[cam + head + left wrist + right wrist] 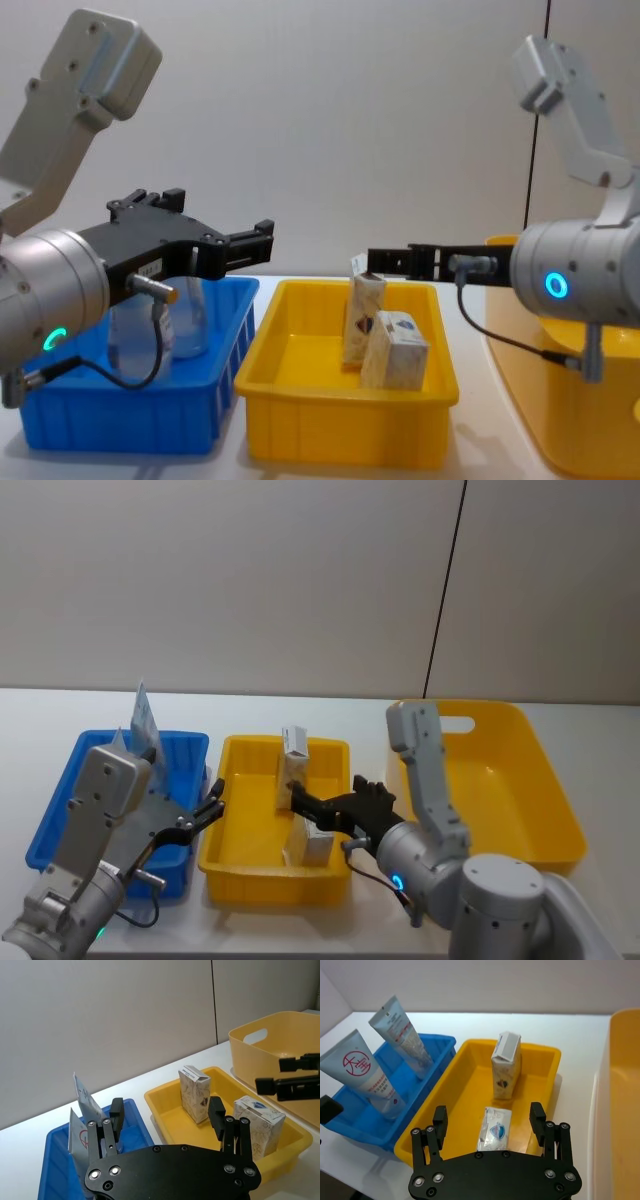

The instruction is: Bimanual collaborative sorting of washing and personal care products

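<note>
Left gripper point(212, 802) and right gripper point(300, 802) hang open, empty: tubes point(367, 1077) in the blue bin point(110, 415) near the left fingers point(116, 1112), cartons point(506, 1065) in the yellow tray point(340, 430) under the right ones, so sorted by kind, I reckon.

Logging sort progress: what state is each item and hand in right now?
tall carton, upright in the small yellow bin
squat carton, sitting beside it
two tubes, leaning in the blue bin
left hand, open
right hand, open
</note>
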`<action>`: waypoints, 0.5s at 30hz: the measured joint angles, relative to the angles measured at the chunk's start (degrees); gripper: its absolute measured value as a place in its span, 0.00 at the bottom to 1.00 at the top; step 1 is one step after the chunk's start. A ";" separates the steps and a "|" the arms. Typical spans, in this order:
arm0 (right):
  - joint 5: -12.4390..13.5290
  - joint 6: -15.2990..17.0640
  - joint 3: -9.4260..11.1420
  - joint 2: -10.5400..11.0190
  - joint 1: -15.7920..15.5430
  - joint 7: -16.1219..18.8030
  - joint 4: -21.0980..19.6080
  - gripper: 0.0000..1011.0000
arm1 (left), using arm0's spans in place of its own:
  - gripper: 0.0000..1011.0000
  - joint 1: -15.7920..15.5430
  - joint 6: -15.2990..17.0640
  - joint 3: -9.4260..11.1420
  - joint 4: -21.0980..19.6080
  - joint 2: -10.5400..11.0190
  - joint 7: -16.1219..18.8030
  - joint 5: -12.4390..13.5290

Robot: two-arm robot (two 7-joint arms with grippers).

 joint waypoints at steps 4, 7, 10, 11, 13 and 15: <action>0.28 3.00 0.40 -2.02 0.66 -1.70 1.02 0.99 | 0.99 0.00 0.00 0.00 0.00 0.00 0.00 0.00; 0.37 4.18 0.59 -2.82 0.94 -2.47 1.57 0.99 | 0.99 0.00 0.00 0.00 0.00 0.00 0.00 0.00; 0.41 5.69 0.90 -3.81 1.33 -3.49 2.32 0.99 | 0.99 0.00 0.00 0.00 0.00 0.00 0.00 -0.01; 0.42 6.45 1.04 -4.22 1.51 -3.97 2.68 0.99 | 0.99 0.00 0.00 0.00 0.00 0.00 0.00 -0.01; 0.42 7.07 1.17 -4.58 1.70 -4.38 3.01 0.99 | 0.99 0.00 0.00 0.00 0.00 0.00 0.00 -0.01; 0.42 7.91 1.43 -5.11 2.04 -4.96 3.68 0.99 | 0.99 0.00 0.00 0.00 0.00 0.00 0.00 -0.01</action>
